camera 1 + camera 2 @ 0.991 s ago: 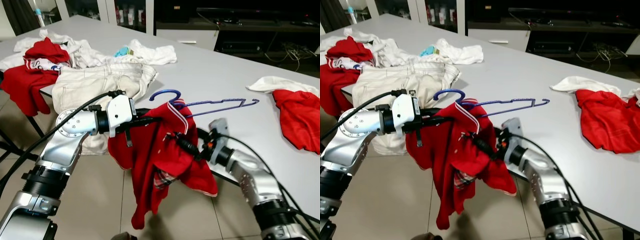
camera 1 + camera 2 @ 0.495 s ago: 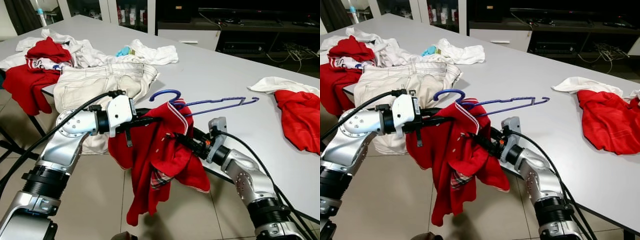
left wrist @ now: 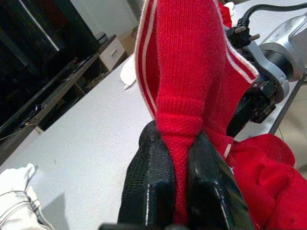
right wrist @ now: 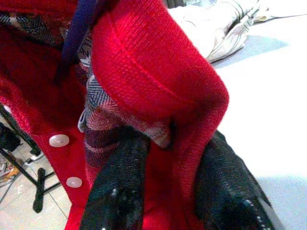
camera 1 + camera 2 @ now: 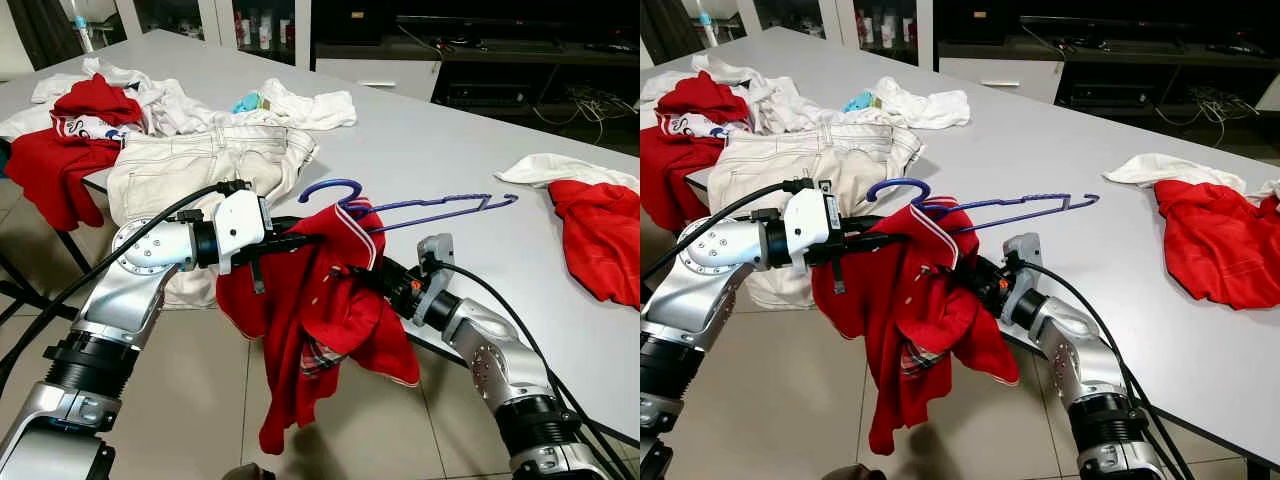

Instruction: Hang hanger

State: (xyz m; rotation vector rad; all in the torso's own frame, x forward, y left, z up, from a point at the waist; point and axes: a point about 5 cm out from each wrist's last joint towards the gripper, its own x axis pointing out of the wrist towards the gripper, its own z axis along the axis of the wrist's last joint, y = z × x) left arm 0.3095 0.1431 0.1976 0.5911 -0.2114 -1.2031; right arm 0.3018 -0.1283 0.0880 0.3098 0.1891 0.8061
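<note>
A red polo shirt (image 5: 310, 320) hangs off the table's near edge, partly threaded on a blue wire hanger (image 5: 430, 208) whose hook (image 5: 330, 187) pokes out at the collar. My left gripper (image 5: 300, 240) is shut on the striped collar; in the left wrist view its fingers (image 3: 148, 163) pinch a fold of red knit. Under the hanger, my right gripper (image 5: 365, 275) is buried in the shirt front. In the right wrist view its fingers (image 4: 117, 191) stand apart around a fold of red knit with plaid lining, next to two white buttons (image 4: 59, 140).
The grey table (image 5: 430, 140) carries cream jeans (image 5: 200, 165), a heap of red and white clothes (image 5: 90, 110) at the far left, and a red and white garment (image 5: 600, 235) at the right. Tiled floor (image 5: 190, 400) lies below the shirt. A dark TV cabinet stands behind.
My right gripper has hardly moved. The shirt's lower tail has swung slightly. The left arm has not moved.
</note>
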